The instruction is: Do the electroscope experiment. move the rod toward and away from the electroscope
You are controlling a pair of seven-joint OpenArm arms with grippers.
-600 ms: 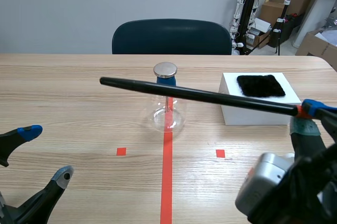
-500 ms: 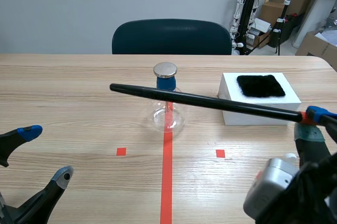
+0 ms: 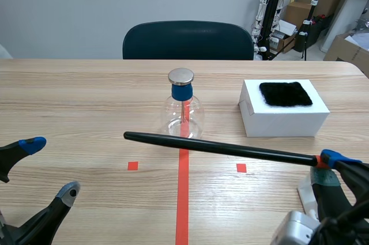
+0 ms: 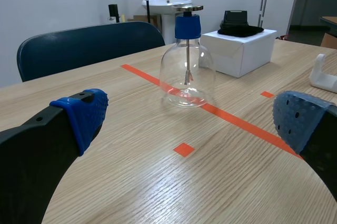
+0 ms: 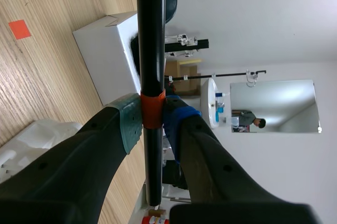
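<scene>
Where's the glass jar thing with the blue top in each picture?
Scene view: the electroscope stands mid-table at the end of the red tape line, just behind the black rod.
Left wrist view: the electroscope is straight ahead of the open left gripper, on the tape line.
Right wrist view: not in it.
Shared landmark: the white box shows in all three.

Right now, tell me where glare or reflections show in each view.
Scene view: the clear glass flask electroscope glints, its metal disc shines. Left wrist view: orange tape bends through the glass. Right wrist view: a wall mirror reflects the room.
</scene>
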